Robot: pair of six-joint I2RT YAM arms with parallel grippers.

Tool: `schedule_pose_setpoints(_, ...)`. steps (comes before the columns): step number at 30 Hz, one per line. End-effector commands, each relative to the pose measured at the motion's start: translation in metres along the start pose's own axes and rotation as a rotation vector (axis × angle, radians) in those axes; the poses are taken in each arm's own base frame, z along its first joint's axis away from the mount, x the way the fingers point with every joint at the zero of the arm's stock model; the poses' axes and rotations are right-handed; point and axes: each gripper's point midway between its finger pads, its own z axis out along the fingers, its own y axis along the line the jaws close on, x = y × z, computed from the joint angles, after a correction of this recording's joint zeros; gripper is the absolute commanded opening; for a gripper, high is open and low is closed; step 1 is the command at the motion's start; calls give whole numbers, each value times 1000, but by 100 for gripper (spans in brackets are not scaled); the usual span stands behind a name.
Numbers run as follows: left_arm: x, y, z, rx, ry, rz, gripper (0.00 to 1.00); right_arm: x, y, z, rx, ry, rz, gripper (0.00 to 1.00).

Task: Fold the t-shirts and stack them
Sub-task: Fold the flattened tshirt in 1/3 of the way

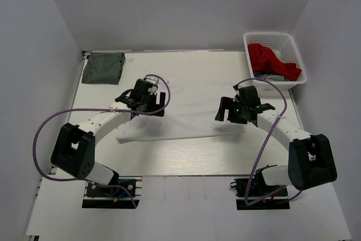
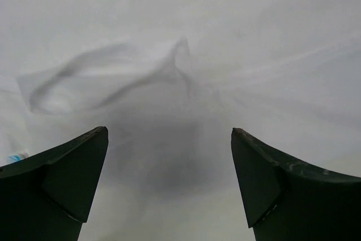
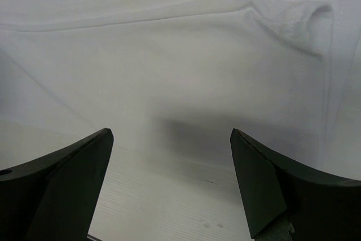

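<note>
White cotton fills both wrist views: the plain white short-sleeved t-shirt (image 1: 180,125) lies partly folded into a long band on the pale wooden table (image 1: 186,159), directly under and between the two grippers. The left gripper (image 2: 169,131) hangs over it with its jaws spread wide and nothing between them. Just ahead of its fingertips, a raised pucker of cloth (image 2: 169,71) stands up from the shirt. A small blue scrap (image 2: 17,156) beside its left finger may be the neck label, though it is too small to be sure. The right gripper (image 3: 172,131) is likewise released and empty, with the shirt's near edge just ahead of its tips and a stitched hem corner (image 3: 293,18) further forward to its right.

Well beyond the left gripper sits the folded dark grey-green t-shirt (image 1: 104,67). Beyond the right gripper stands a white plastic basket (image 1: 274,36) holding red cloth (image 1: 273,60).

The risk from here is a crooked fold. The pucker could get pressed in as a crease, and a pinch might catch only the top layer, letting the lower one drag. White cloth on a pale table also makes the edge easy to miss.
</note>
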Motion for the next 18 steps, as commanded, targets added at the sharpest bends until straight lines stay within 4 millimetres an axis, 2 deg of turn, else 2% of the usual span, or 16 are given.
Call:
schedule_pose_setpoints(1,28,-26,-5,163,18,-56,100,-9,12,-3,-57,-31,-33,90)
schedule_pose_setpoints(4,44,-28,3,178,50,-95,100,-8,15,-3,-77,-26,-28,90)
schedule_pose_setpoints(7,45,-21,15,140,48,-74,100,-9,17,-4,-86,-30,-33,90)
schedule_pose_setpoints(9,40,-1,27,41,51,-90,100,-9,16,-4,-86,-29,-33,90)
schedule_pose_setpoints(10,27,3,30,10,23,-80,100,-8,17,-4,-88,-26,-38,90)
schedule_pose_setpoints(13,13,13,41,-58,2,-41,100,-8,15,-3,-82,-29,-41,90)
schedule_pose_setpoints(14,9,22,43,-112,-11,-41,100,-10,15,-4,-82,-35,-37,90)
schedule_pose_setpoints(18,1,18,62,-111,12,-27,100,-8,16,-3,-83,-33,-39,90)
